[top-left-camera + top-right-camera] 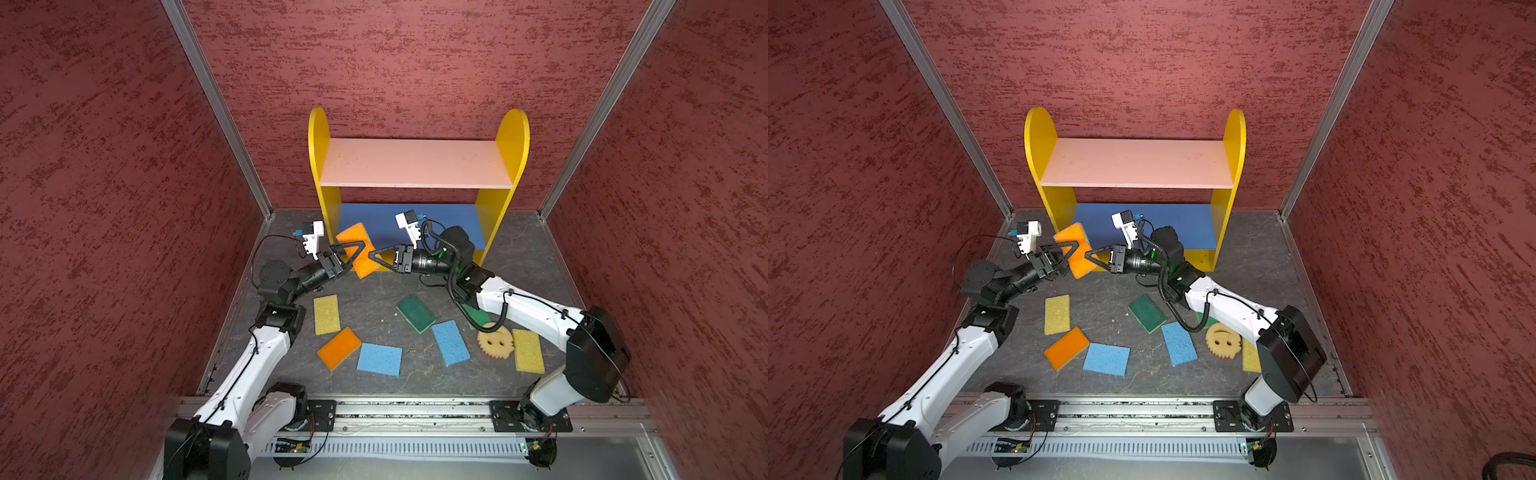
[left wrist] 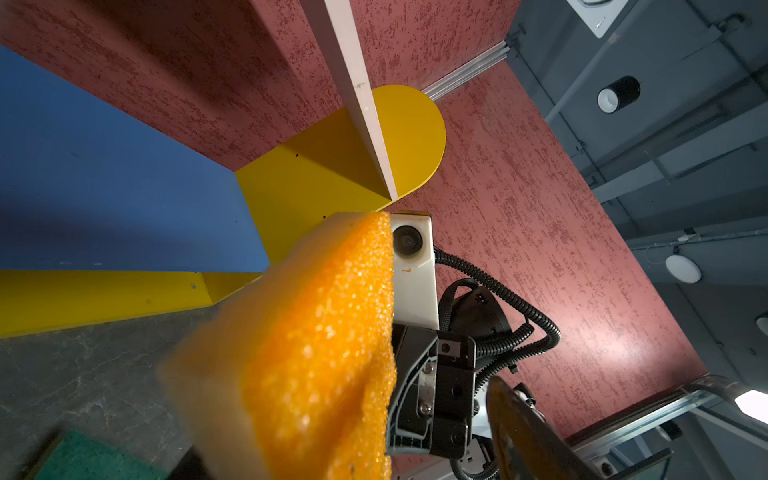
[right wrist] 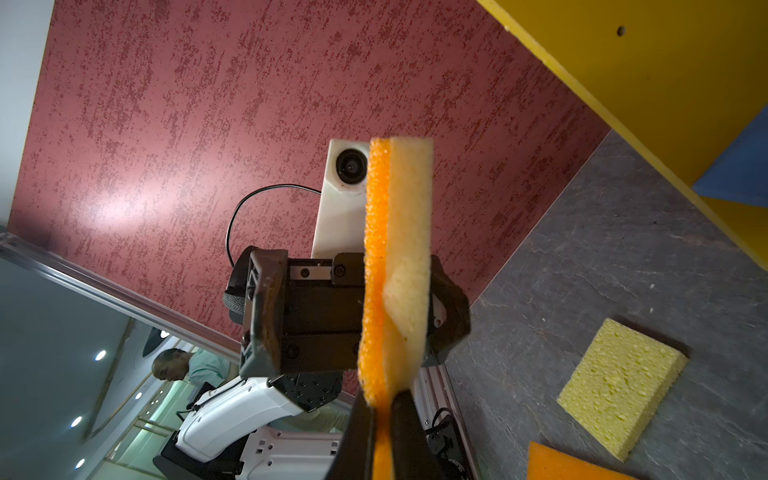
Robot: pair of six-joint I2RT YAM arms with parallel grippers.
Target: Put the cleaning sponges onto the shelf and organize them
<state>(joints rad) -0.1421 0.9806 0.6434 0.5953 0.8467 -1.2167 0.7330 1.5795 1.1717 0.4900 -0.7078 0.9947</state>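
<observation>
An orange sponge with a pale foam back (image 1: pixel 352 237) (image 1: pixel 1073 241) hangs tilted before the lower left of the shelf (image 1: pixel 415 162) (image 1: pixel 1138 162). My right gripper (image 1: pixel 374 255) (image 3: pixel 380 419) is shut, pinching one edge of that sponge (image 3: pixel 399 249). My left gripper (image 1: pixel 359 251) (image 3: pixel 359 311) is open and straddles it from the opposite side, with a gap at one jaw. The sponge (image 2: pixel 316 353) fills the left wrist view, beside one of that gripper's fingers (image 2: pixel 523 432). On the floor lie several sponges: yellow (image 1: pixel 326 314), orange (image 1: pixel 338 347), blue (image 1: pixel 379 359), dark green (image 1: pixel 415 312), smiley (image 1: pixel 494 340).
More sponges lie at the right: blue (image 1: pixel 450 343), yellow (image 1: pixel 528 351), and a green one (image 1: pixel 478 316) partly under the right arm. The pink top board and the blue middle board (image 1: pixel 453 224) are bare. Red walls close in three sides. A metal rail (image 1: pixel 415 409) runs along the front.
</observation>
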